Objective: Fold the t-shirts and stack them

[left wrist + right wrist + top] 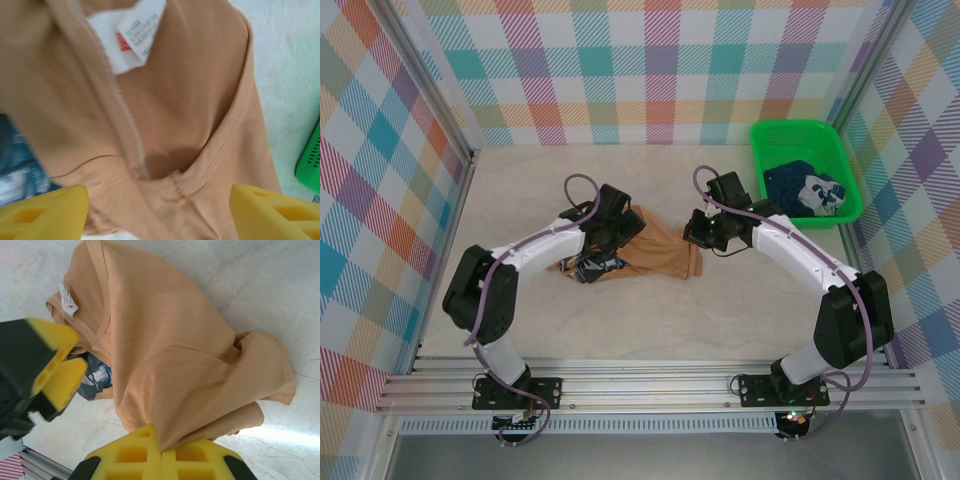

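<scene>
The tan-brown t-shirt (655,255) lies crumpled in the middle of the table, with a bit of its blue and white print (590,268) showing at its left edge. My right gripper (161,440) is shut on a fold of its cloth (170,350) at the shirt's right side. My left gripper (159,210) hangs open just over the collar seam (190,185), its yellow fingers (45,210) wide apart and the white label (132,35) beyond them. The dark navy t-shirt (810,190) with white print lies bunched in the basket.
The green mesh basket (790,127) stands at the back right, by the checked wall. Plaid walls close the table on three sides. Bare white tabletop (520,180) lies left of and in front of the shirt.
</scene>
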Robot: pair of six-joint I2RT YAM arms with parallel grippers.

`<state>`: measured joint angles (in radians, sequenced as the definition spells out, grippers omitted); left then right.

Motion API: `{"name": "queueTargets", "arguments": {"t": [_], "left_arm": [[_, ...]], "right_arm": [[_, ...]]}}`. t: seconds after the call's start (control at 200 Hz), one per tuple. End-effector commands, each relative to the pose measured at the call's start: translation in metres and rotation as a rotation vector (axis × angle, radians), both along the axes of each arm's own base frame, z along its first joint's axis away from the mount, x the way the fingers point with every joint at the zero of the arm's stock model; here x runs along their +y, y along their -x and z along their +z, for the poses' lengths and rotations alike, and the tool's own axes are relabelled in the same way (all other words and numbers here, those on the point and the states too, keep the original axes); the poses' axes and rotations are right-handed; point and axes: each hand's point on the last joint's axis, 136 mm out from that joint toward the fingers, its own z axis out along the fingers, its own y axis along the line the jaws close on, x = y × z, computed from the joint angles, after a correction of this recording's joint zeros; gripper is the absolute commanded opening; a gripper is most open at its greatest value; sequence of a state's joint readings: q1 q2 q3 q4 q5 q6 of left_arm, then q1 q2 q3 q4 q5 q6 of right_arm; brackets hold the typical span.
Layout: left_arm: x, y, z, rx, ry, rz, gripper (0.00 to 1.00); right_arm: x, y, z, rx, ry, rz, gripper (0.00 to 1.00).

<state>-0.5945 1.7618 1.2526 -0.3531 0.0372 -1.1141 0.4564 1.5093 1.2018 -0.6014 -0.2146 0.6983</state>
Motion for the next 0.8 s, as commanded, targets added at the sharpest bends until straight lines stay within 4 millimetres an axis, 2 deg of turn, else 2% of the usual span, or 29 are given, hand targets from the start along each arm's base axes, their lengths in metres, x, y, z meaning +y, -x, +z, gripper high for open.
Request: {"name": "queueTargets", "arguments": {"t": [0.0,0.07,0.135,0.19,0.255,0.3,0.345,0.42,0.48,0.565,0.69,0.795], "left_arm": [[-0.027,-0.013,0.009,-0.024,0.078,0.032,0.71],[-0.031,-0.019,0.001,-0.010,0.080,0.051,0.60],[-0.041,-0.030,0.003,-0.034,0.107,0.052,0.52],[-0.042,-0.033,0.002,-0.031,0.095,0.055,0.37],[-0.043,-0.036,0.006,-0.050,0.093,0.061,0.11],[-0.042,-0.038,0.013,-0.064,0.090,0.064,0.00],[-0.038,-0.036,0.018,-0.063,0.071,0.061,0.00],[-0.037,-0.036,0.046,-0.112,0.046,0.034,0.00],[-0.035,-0.033,0.076,-0.163,0.012,0.007,0.00],[-0.029,-0.027,0.123,-0.254,-0.022,-0.022,0.00],[-0.021,-0.009,0.187,-0.389,-0.038,-0.078,0.00],[-0.017,0.013,0.232,-0.495,-0.027,-0.133,0.00]], "right_arm": [[0.000,0.005,0.011,-0.013,-0.026,0.016,0.00],[-0.001,0.006,0.012,-0.011,-0.031,0.017,0.00],[-0.002,0.006,0.011,-0.010,-0.031,0.016,0.00],[-0.002,0.006,0.012,-0.011,-0.034,0.019,0.00],[-0.004,0.006,0.011,-0.008,-0.033,0.018,0.00],[-0.006,0.004,0.011,-0.012,-0.030,0.011,0.00],[-0.012,0.001,0.013,-0.015,-0.020,-0.007,0.00],[-0.025,-0.008,0.024,-0.053,-0.018,-0.048,0.00],[-0.036,-0.020,0.046,-0.128,-0.014,-0.076,0.00],[-0.044,-0.036,0.090,-0.270,-0.022,-0.083,0.00],[-0.050,-0.051,0.171,-0.515,-0.026,-0.077,0.00],[-0.056,-0.049,0.234,-0.697,-0.045,-0.079,0.00]]}}
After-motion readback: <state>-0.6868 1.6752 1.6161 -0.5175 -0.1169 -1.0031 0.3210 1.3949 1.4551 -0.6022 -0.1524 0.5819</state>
